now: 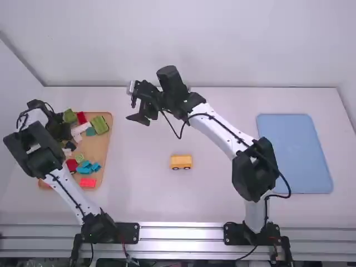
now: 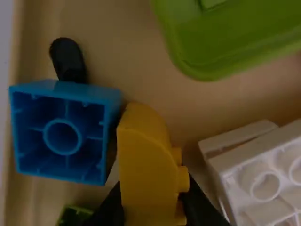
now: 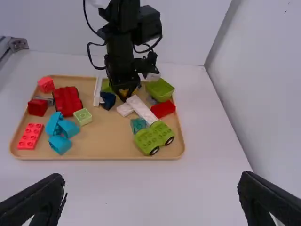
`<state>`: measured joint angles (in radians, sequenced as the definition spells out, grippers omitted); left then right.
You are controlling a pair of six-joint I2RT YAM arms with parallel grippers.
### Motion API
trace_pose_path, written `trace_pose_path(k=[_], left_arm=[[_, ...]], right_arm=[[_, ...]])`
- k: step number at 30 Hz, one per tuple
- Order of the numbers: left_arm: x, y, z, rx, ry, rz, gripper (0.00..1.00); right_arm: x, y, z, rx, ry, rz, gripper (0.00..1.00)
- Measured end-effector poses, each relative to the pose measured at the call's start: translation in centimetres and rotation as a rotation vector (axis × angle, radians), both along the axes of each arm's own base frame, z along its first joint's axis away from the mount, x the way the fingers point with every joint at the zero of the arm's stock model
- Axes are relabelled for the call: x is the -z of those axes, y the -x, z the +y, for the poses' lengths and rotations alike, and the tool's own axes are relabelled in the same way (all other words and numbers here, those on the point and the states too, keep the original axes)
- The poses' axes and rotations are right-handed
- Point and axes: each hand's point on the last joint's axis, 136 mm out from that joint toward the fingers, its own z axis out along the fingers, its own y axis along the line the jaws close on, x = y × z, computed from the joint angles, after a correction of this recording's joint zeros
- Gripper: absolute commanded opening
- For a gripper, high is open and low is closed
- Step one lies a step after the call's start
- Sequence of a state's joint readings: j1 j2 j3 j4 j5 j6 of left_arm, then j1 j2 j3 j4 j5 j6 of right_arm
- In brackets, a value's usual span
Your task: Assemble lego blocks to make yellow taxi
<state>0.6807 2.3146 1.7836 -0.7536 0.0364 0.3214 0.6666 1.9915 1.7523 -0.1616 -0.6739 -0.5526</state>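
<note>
"Two flat things lie at the sides: a brown tray (image 1: 103, 150) on the left, a blue board (image 1: 295, 153) on the right. What sits closest?"

"A red brick (image 1: 88, 182), at the tray's near end. Past it there's a cluster of turquoise blocks (image 1: 88, 167)."

"And the taxi part?"

"The yellow wheeled piece (image 1: 181, 162) stands on the table between tray and board, wheels down, apart from both grippers."

"What about the left gripper (image 1: 60, 127)?"

"Farther up, low over the tray, pinching a curved yellow block (image 2: 146, 174) between its fingertips. A blue block (image 2: 61, 132) is just beside that, open underside showing, and a white brick (image 2: 263, 174) lies on the other side."

"Beyond there?"

"A green wheeled piece (image 1: 100, 124), near the tray's far end. Then the right gripper (image 1: 139, 119), raised over the table beyond the yellow wheeled piece, fingers spread wide, nothing between them."
</note>
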Motion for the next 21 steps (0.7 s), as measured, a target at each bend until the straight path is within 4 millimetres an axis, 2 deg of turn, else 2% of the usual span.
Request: trace_pose_path(k=[5, 9, 11, 12, 14, 17, 18, 19, 20, 21], left_arm=[[-0.1, 0.2, -0.5, -0.041, 0.032, 0.0, 0.07], [-1.1, 0.3, -0.8, -0.067, 0.032, -0.013, 0.02], [-3.7, 0.0, -0.8, -0.077, -0.014, -0.078, 0.02], [-3.9, 0.0, -0.8, -0.078, -0.017, -0.084, 0.02], [-8.2, -0.8, -1.6, -0.065, -0.084, -0.203, 0.02], [-14.2, -2.5, -4.6, 0.005, -0.161, -0.412, 0.02], [-16.1, -3.2, -6.6, 0.051, -0.174, -0.491, 0.02], [-18.1, -4.1, -9.5, 0.121, -0.185, -0.595, 0.02], [-18.8, -4.4, -10.9, 0.156, -0.187, -0.639, 0.02], [-19.7, -4.9, -13.8, 0.225, -0.18, -0.71, 0.03]], right_arm=[[0.0, -0.5, -0.4, 0.011, -0.001, 0.0, 0.98], [0.0, -1.4, -1.2, 0.04, -0.004, 0.019, 0.98], [0.0, -2.1, -1.9, 0.068, -0.009, 0.047, 0.98], [0.0, -2.1, -1.9, 0.07, -0.009, 0.048, 0.98], [0.0, -2.7, -2.4, 0.091, -0.014, 0.066, 0.98], [-0.1, -3.1, -2.8, 0.107, -0.017, 0.079, 0.98], [-0.1, -3.2, -2.9, 0.111, -0.018, 0.083, 0.98], [0.0, -3.2, -2.9, 0.113, -0.018, 0.091, 0.98], [0.0, -3.2, -2.9, 0.114, -0.018, 0.094, 0.99], [0.0, -3.1, -2.9, 0.118, -0.02, 0.106, 0.98]])
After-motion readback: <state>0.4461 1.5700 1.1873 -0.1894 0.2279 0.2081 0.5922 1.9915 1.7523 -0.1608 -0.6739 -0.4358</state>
